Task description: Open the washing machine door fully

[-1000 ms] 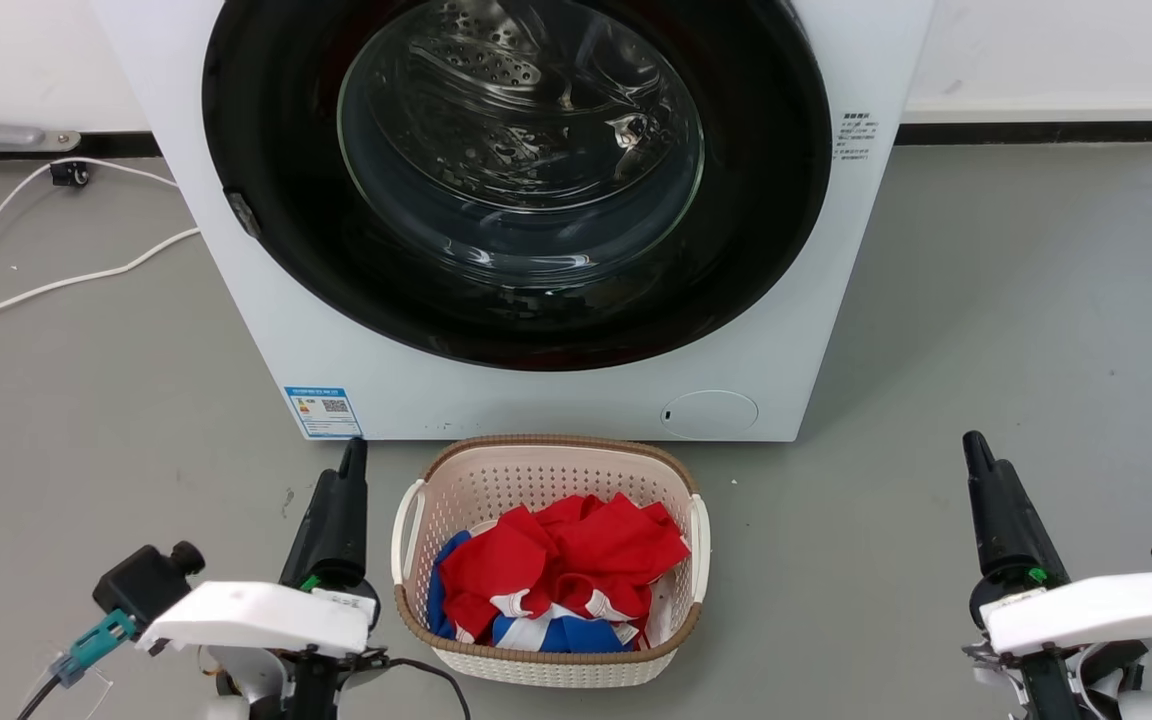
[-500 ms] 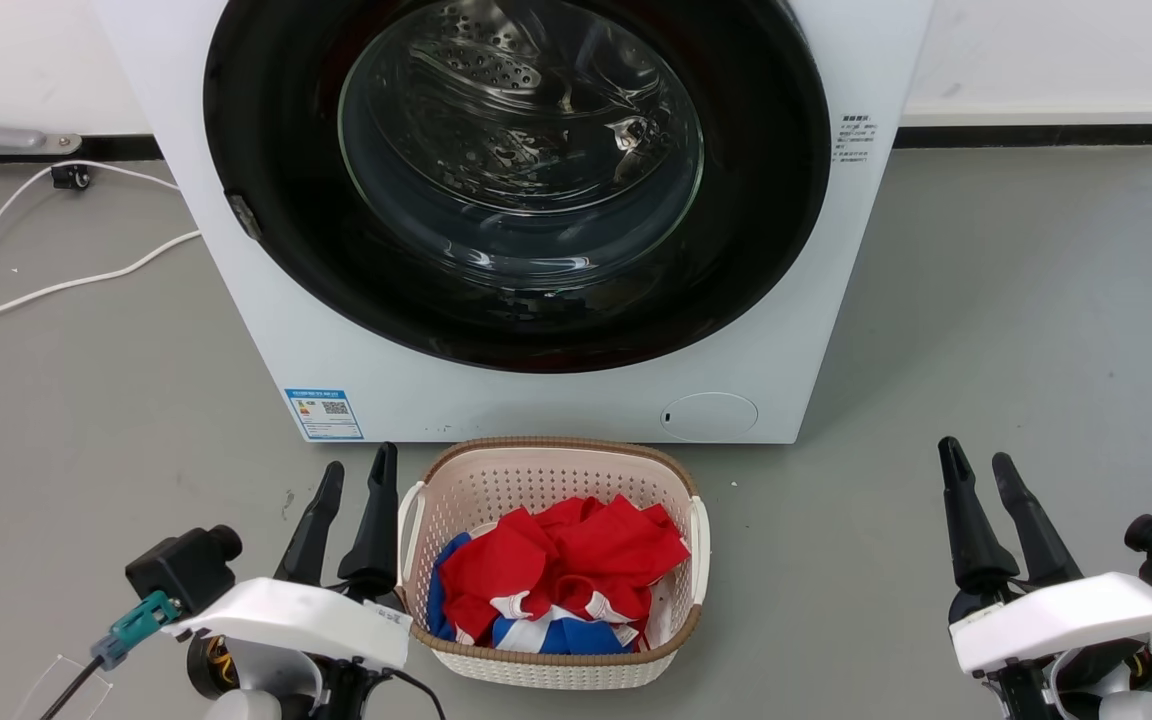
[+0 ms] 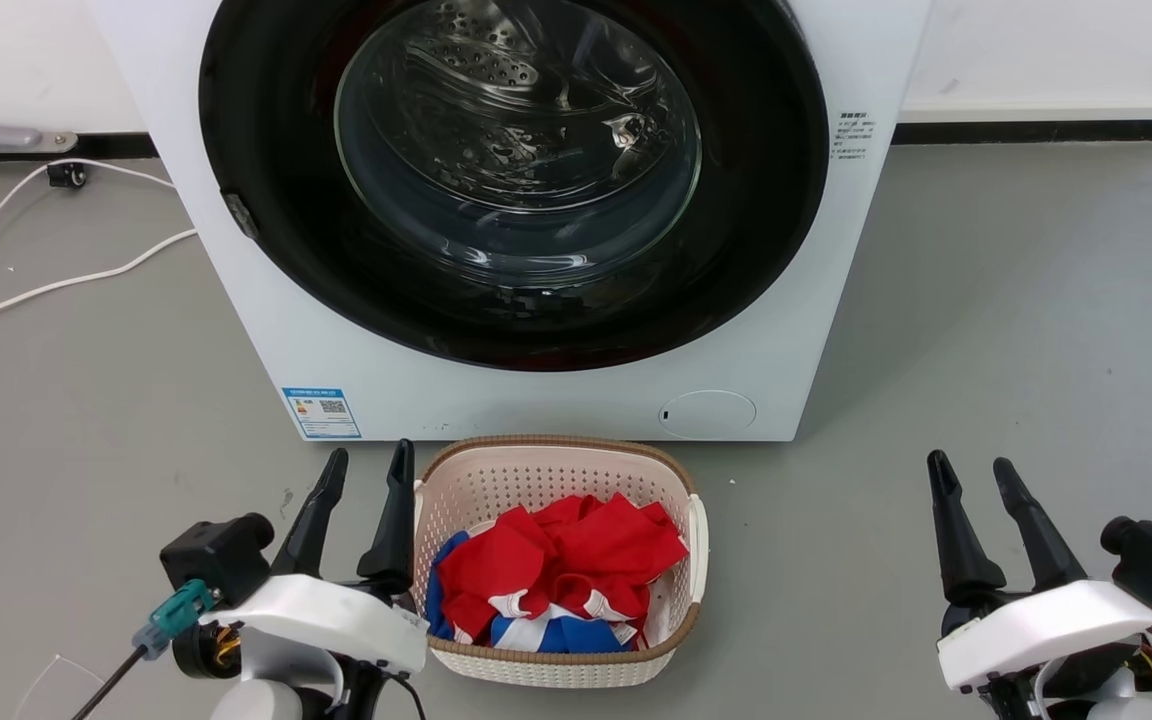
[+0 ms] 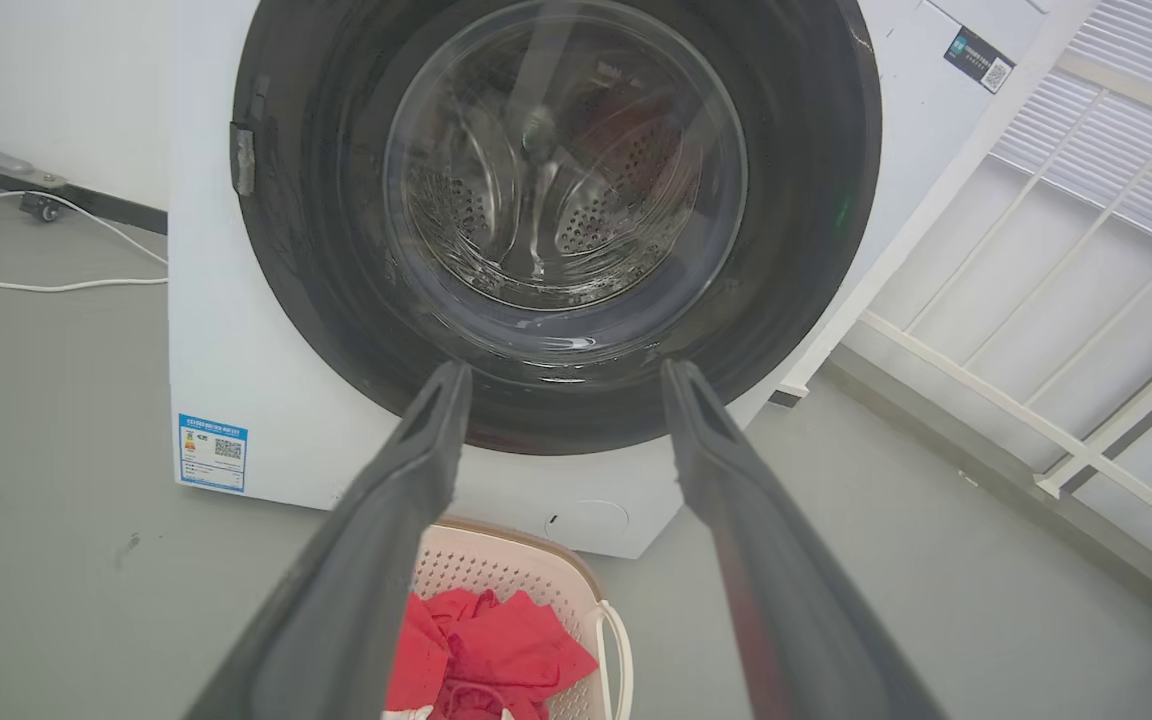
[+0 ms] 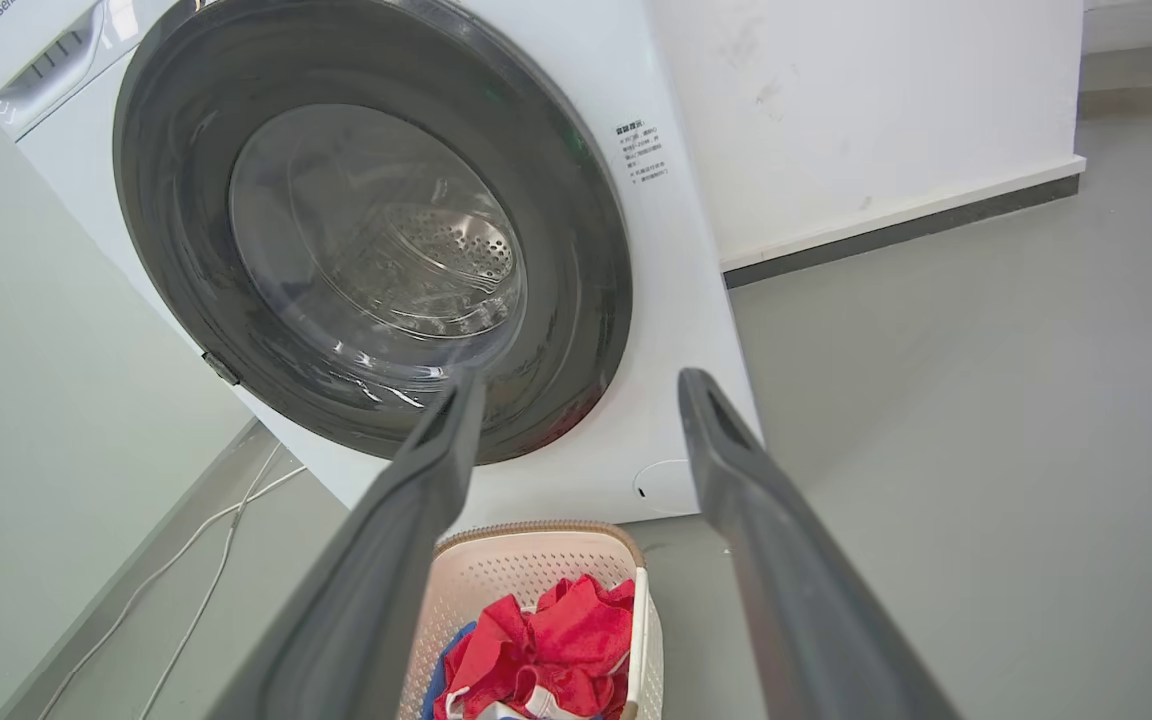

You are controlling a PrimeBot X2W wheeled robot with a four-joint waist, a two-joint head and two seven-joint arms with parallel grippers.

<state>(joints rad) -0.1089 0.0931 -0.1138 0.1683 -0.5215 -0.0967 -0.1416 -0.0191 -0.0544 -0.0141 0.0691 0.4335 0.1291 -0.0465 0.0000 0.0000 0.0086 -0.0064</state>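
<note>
While washing machine door (image 3: pixel 516 180) sits shut, glass facing the robot, left pincer (image 3: pixel 369 452) spread, right pincer (image 3: pixel 970 462) spread

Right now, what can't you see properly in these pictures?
- Door: its top is cut off by the head view's upper edge.
- Blue label: print too small to read, head view.
- Drum: glare on the glass blurs it, left wrist view; can't tell if anything lies inside.
- Basket: partly hidden behind the left gripper, left wrist view; clothes cover its bottom.
</note>
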